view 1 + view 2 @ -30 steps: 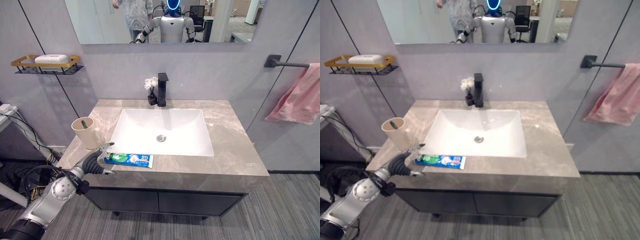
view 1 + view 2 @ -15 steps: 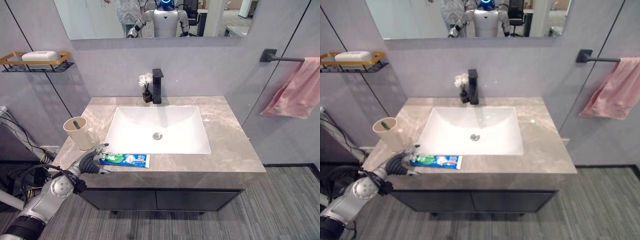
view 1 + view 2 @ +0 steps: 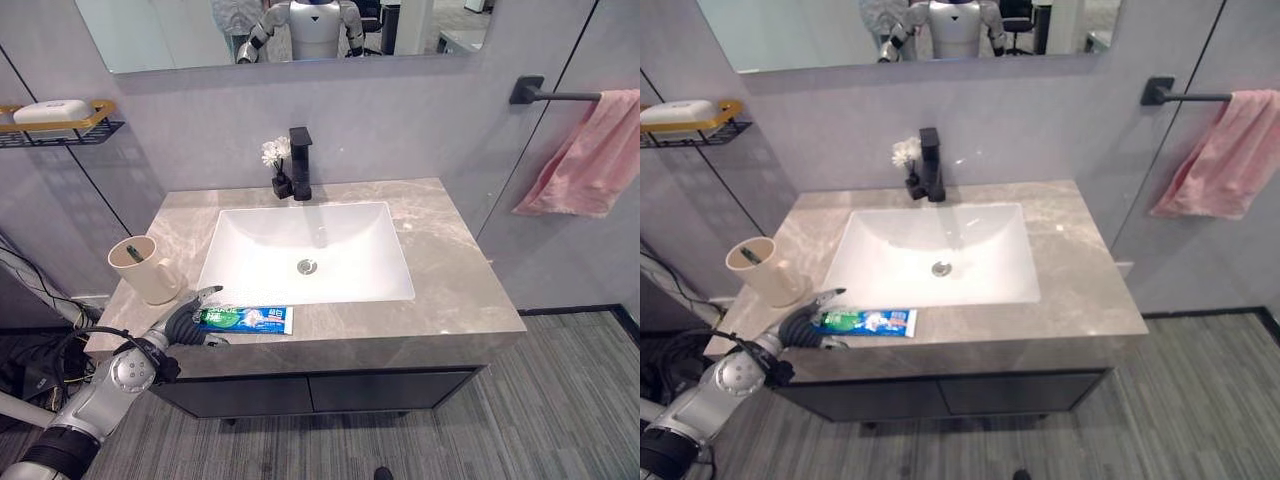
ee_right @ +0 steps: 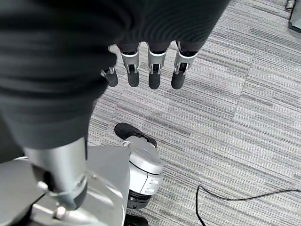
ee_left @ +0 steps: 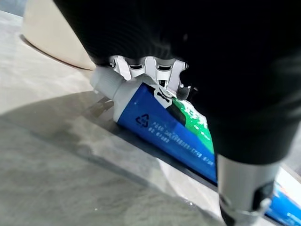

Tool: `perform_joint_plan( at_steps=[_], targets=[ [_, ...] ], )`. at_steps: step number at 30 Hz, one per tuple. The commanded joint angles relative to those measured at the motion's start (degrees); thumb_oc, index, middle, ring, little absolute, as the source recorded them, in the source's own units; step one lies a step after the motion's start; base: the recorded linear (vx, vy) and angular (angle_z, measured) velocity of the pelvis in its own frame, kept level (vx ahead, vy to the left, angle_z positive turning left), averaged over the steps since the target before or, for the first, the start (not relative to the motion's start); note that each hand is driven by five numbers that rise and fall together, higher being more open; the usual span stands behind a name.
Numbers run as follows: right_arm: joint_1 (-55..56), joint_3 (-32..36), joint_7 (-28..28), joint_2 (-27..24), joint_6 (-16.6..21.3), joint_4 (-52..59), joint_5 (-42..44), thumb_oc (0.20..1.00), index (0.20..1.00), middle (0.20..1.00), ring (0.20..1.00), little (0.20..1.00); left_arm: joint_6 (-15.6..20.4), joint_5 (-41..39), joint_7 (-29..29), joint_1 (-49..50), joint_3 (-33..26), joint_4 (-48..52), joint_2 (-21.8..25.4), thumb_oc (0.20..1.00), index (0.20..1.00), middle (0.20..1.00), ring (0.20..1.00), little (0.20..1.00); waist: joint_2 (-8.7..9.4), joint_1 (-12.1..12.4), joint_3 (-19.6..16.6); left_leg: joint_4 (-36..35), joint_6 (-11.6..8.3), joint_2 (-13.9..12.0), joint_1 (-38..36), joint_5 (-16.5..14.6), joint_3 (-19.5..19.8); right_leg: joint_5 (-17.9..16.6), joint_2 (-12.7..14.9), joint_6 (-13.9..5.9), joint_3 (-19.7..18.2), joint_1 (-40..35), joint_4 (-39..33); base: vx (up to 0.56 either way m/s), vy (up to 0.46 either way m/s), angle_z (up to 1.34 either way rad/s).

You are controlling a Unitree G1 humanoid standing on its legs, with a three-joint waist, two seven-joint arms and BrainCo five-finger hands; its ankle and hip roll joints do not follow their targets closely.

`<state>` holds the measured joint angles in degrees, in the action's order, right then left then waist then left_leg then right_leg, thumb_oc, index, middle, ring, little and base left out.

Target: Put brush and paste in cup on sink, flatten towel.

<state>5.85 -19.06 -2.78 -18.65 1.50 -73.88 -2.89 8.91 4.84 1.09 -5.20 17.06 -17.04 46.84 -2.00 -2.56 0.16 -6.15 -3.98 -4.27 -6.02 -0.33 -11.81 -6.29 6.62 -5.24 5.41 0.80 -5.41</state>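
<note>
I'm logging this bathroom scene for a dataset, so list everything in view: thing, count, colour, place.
toothpaste tube: one, blue and green, front edge of the counter, cap end under the left hand
cup: one, beige, counter's left side, a dark brush tip showing inside
sink basin: one, white, set in the counter
counter: one, grey-brown marble
faucet: one, black, behind the basin
flowers: one small white bunch, beside the faucet
towel: one, pink, bunched on the black wall bar
soap: one, white, on the gold wall shelf
mirror: one, above the counter
left hand: fingers spread over the tube
right hand: fingers straight, over the floor
</note>
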Motion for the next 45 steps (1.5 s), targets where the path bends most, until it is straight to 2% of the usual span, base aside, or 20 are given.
perform_joint_plan(
  at_steps=[1,9,11,13,16,17,18,19,20,21,27,31,38,45],
  targets=[
    [-2.64,-0.61,-0.56,-0.18,0.81,-1.63,1.50,1.000,1.000,1.000,1.000,1.000,0.40,-1.81,-0.66,-5.14,-0.23,-0.99,-0.08,1.000,1.000,1.000,1.000,1.000,2.00,-1.86,1.56,1.15,-1.26,-0.33,0.94,-0.35,0.27,-1.11,4.02,-3.29,-2.59,-2.49,0.41,0.00,0.000,0.00],
    [-3.20,-0.58,-0.48,-0.38,0.64,-2.16,1.43,1.000,1.000,1.000,1.000,1.000,-0.40,-2.29,0.14,-5.15,0.97,-2.72,-1.53,1.000,1.000,1.000,1.000,1.000,2.01,-1.84,1.61,1.15,-1.27,-0.45,0.97,-0.33,0.28,-0.95,3.91,-3.20,-2.60,-2.46,0.41,0.00,0.000,0.00],
    [-3.38,-0.60,-0.39,-0.35,0.67,-2.23,1.33,1.000,1.000,1.000,1.000,1.000,-0.47,-2.16,0.19,-5.01,0.99,-2.87,-1.76,0.918,0.918,0.918,0.918,0.918,2.05,-1.75,1.64,1.15,-1.28,-0.45,0.92,-0.33,0.30,-0.92,3.83,-3.15,-2.61,-2.54,0.41,0.00,0.000,0.00],
    [-3.57,-0.55,-0.34,-0.37,0.69,-2.21,1.34,1.000,1.000,1.000,1.000,1.000,-0.53,-1.65,0.18,-4.92,1.11,-3.23,-1.86,0.715,0.715,0.715,0.715,0.715,2.06,-1.66,1.71,1.15,-1.30,-0.47,0.91,-0.32,0.34,-0.91,3.80,-3.15,-2.59,-2.55,0.41,0.00,0.000,0.00],
    [-3.85,-0.75,-0.19,-0.43,0.76,-1.95,1.31,1.000,1.000,1.000,1.000,1.000,-0.37,0.76,-0.12,-5.19,1.95,-3.96,-1.62,0.473,0.473,0.473,0.473,0.473,2.14,-1.64,1.78,1.15,-1.30,-0.49,0.91,-0.34,0.38,-0.91,3.78,-3.16,-2.54,-2.54,0.41,0.00,0.000,0.00],
    [-3.85,-0.73,-0.19,-0.43,0.75,-1.95,1.31,1.000,1.000,1.000,1.000,1.000,-0.36,0.79,-0.14,-5.23,1.98,-3.99,-1.64,0.451,0.451,0.451,0.451,0.451,2.14,-1.63,1.78,1.15,-1.30,-0.49,0.92,-0.34,0.39,-0.90,3.78,-3.16,-2.54,-2.54,0.41,0.00,0.000,0.00],
    [-3.95,-0.81,-0.16,-0.40,0.84,-1.64,1.41,1.000,1.000,1.000,1.000,1.000,-0.13,2.73,-0.11,-5.37,2.60,-4.45,-1.15,0.401,0.401,0.401,0.401,0.401,2.18,-1.64,1.80,1.15,-1.30,-0.52,0.92,-0.38,0.41,-0.87,3.75,-3.18,-2.57,-2.49,0.41,0.00,0.000,0.00],
    [-4.17,-0.92,-0.05,-0.48,1.03,-1.24,1.59,1.000,1.000,1.000,1.000,1.000,0.84,7.94,-0.37,-6.58,4.93,-4.22,0.72,0.322,0.322,0.322,0.322,0.322,2.17,-1.70,1.79,1.15,-1.32,-0.58,0.92,-0.48,0.47,-0.79,3.72,-3.23,-2.52,-2.54,0.41,0.00,0.000,0.00],
    [-4.15,-0.83,-0.04,-0.42,1.03,-1.24,1.59,1.000,1.000,1.000,1.000,1.000,0.89,8.04,-0.45,-6.73,5.10,-4.34,0.70,0.278,0.278,0.278,0.278,0.278,2.22,-1.62,1.81,1.15,-1.32,-0.57,0.91,-0.48,0.49,-0.77,3.72,-3.23,-2.51,-2.56,0.41,0.00,0.000,0.00],
    [-4.37,-0.89,0.38,-0.32,1.34,-1.03,1.66,1.000,1.000,1.000,1.000,1.000,1.97,13.58,-0.92,-8.30,8.19,-4.10,2.67,0.200,0.200,0.200,0.200,0.200,2.28,-1.61,1.86,1.15,-1.31,-0.57,0.84,-0.60,0.54,-0.75,3.68,-3.27,-2.52,-2.63,0.41,0.00,0.000,0.00],
    [-4.83,-0.52,1.28,-0.34,1.58,-1.79,1.51,1.000,1.000,1.000,1.000,1.000,3.49,20.62,-0.60,-9.40,14.16,-5.35,4.34,0.200,0.200,0.200,0.200,0.200,2.25,-1.45,1.93,1.15,-1.28,-0.58,0.40,-0.88,0.58,-0.56,3.59,-3.36,-2.52,-2.99,0.41,0.00,0.000,0.00],
    [-5.01,0.15,1.73,-0.68,1.66,-2.45,1.68,1.000,1.000,1.000,1.000,1.000,4.26,22.55,-1.26,-9.59,15.36,-4.29,5.12,0.200,0.200,0.200,0.200,0.200,2.21,-1.36,1.67,1.15,-1.29,-0.60,-0.08,-1.02,0.58,-0.47,3.61,-3.34,-2.50,-3.54,0.41,0.00,0.000,0.00],
    [-5.57,2.87,2.64,-1.20,1.38,-4.15,3.98,1.000,1.000,1.000,1.000,1.000,4.09,23.28,-4.40,-9.28,12.07,-0.39,5.59,0.200,0.200,0.200,0.200,0.200,2.26,-1.04,0.77,1.15,-1.36,-0.80,-0.69,-1.03,1.07,-0.21,3.63,-3.11,-1.86,-4.46,0.41,0.00,0.000,0.00],
    [-6.23,7.96,3.95,-2.49,1.21,-5.25,10.01,1.000,1.000,1.000,1.000,1.000,3.89,24.01,-7.42,-9.75,7.96,4.89,6.56,0.200,0.200,0.200,0.200,0.200,2.53,-0.99,-0.43,1.15,-1.48,-1.09,-1.13,-1.00,1.24,-0.04,3.53,-2.95,-1.57,-5.00,0.41,-0.02,-0.003,0.00]
  ],
)
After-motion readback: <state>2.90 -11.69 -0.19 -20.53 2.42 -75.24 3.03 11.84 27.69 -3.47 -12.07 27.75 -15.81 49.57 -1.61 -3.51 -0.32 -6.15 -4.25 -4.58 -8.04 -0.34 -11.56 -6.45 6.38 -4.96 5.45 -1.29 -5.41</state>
